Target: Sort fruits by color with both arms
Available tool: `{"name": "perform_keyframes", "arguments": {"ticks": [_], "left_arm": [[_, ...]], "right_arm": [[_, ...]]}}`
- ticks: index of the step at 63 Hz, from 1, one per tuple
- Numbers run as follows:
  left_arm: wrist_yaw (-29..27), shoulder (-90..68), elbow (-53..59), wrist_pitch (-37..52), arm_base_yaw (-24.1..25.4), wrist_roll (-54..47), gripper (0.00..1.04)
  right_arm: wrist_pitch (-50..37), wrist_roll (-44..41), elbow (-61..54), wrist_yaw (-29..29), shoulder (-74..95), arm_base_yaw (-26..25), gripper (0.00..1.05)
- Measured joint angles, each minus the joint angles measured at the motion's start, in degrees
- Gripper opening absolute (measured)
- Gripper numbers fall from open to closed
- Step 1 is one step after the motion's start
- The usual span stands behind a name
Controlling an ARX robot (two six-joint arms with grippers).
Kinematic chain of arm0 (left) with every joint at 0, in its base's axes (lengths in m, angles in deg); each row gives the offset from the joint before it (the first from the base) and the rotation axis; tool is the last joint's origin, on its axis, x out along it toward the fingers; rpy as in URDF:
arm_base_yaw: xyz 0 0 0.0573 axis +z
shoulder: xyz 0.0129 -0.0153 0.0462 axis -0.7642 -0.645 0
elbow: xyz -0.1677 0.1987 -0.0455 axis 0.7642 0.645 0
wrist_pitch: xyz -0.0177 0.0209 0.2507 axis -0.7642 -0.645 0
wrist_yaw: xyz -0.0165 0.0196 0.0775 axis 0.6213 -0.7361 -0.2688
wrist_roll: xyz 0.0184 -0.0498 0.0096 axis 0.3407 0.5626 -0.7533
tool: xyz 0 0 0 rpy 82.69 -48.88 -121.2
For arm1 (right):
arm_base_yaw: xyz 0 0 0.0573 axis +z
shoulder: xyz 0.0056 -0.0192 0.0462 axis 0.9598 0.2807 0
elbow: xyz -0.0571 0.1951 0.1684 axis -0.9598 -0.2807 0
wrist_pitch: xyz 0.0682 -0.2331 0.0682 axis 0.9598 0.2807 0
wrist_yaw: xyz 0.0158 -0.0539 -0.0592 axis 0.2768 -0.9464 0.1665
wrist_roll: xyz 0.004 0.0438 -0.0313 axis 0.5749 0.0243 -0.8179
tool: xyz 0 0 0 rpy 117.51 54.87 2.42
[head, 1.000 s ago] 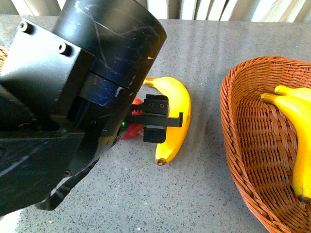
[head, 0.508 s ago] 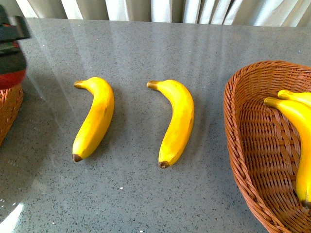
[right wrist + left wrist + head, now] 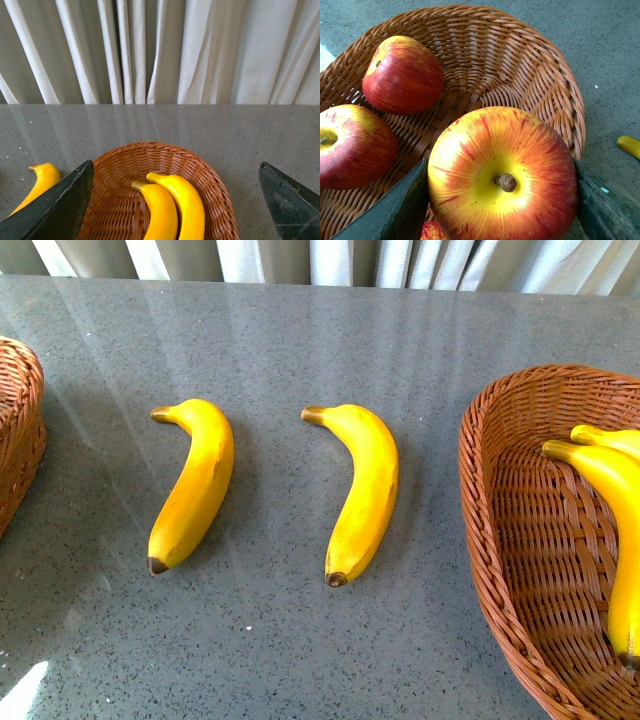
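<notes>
Left wrist view: apple poised over left basket, two bananas left to sort.
Left gripper is clamped on the apple above the basket, where two more apples lie. Right gripper, jaws apart and empty, hangs over right basket, which holds two bananas. Two loose bananas lie on the table between the baskets; sorting looks over halfway done.

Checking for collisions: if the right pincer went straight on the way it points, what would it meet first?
Likely the bananas lying in the wicker basket, framed between the right pincer's open jaws; depth is unclear.
</notes>
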Motion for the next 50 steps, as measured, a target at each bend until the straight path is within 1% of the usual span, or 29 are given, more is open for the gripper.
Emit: {"name": "perform_keyframes", "arguments": {"ticks": [7,12,17,20,33,50], "left_arm": [[0.0,-0.6,0.3,0.3,-0.3,0.3,0.72],[0.0,-0.6,0.9,0.7,-0.6,0.4,0.86],[0.0,-0.6,1.4,0.9,-0.9,0.3,0.97],[0.0,-0.4,1.7,0.9,-1.2,0.4,0.95],[0.4,4.4,2.5,-0.2,-1.5,0.3,0.96],[4.1,20.7,5.1,-3.9,-1.6,-2.0,0.96]], "right_arm": [[0.0,0.0,0.0,0.0,0.0,0.0,0.96],[0.0,0.0,0.0,0.0,0.0,0.0,0.96],[0.0,0.0,0.0,0.0,0.0,0.0,0.96],[0.0,0.0,0.0,0.0,0.0,0.0,0.96],[0.0,0.0,0.0,0.0,0.0,0.0,0.96],[0.0,0.0,0.0,0.0,0.0,0.0,0.96]]}}
